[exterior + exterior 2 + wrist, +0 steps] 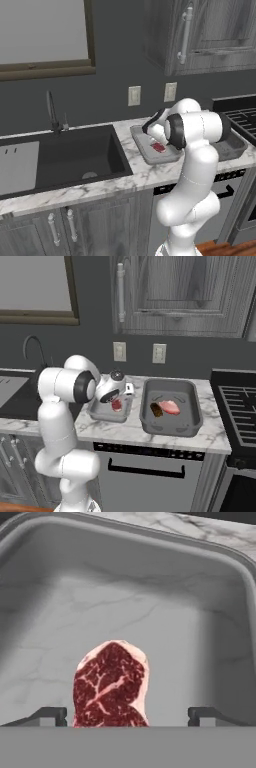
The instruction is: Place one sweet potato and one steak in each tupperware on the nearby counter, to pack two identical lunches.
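Note:
Two grey tupperware trays stand side by side on the marble counter (125, 431). The left tupperware (98, 413) (142, 145) (125, 557) holds one red marbled steak (111, 687) (117, 404) (158, 147) lying flat on its floor. My gripper (127, 717) (116, 398) hangs just above that steak, open. Its fingertips (50, 715) stand wide on either side, clear of the meat. The right tupperware (170, 426) (236, 146) holds a dark brown sweet potato (156, 409) beside a paler pink steak (170, 406). In the left base view my arm hides much of the right tray.
A black sink (75, 155) with a faucet (52, 112) lies left of the trays. A stove (240, 401) borders the counter on the right. Wall outlets (119, 351) and an upper cabinet (185, 291) sit behind and above.

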